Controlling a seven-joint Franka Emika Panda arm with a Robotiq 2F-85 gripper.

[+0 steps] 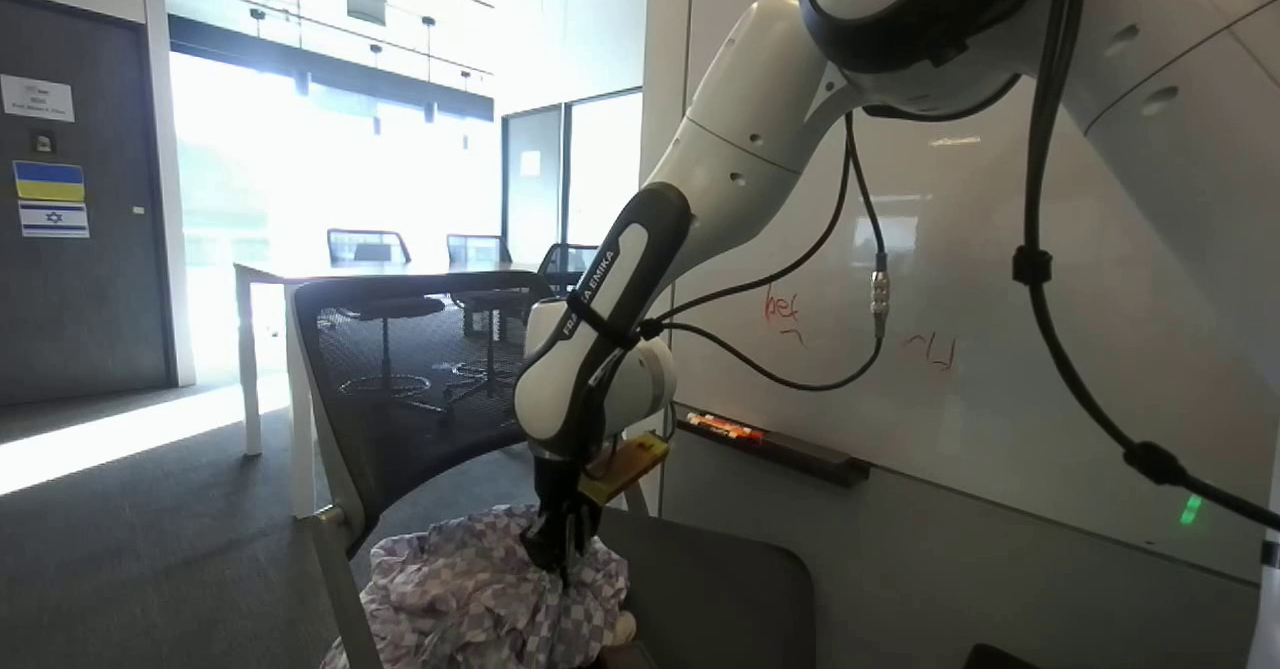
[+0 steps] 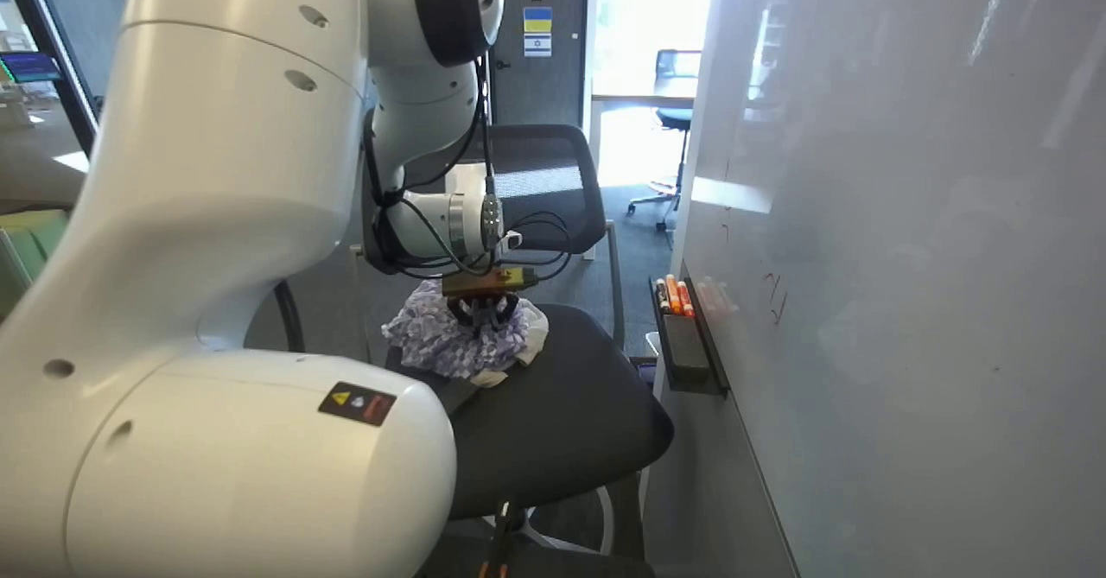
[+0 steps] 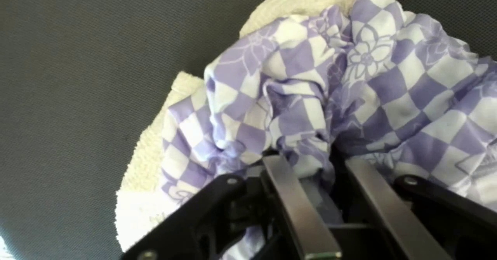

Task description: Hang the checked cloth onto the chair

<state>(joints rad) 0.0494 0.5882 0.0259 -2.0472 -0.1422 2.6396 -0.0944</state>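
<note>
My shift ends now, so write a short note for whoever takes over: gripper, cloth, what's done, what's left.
Gripper: sunk into the checked cloth, with fabric between the fingers of the gripper; I can't tell whether it is firmly held.
Things: the cloth is bunched on the chair seat, near the backrest. Pale towel-like fabric shows under its edge; whether separate is unclear.
Done: gripper is at the cloth.
Left: confirm the grip, lift, then probably drape it over the backrest.
</note>
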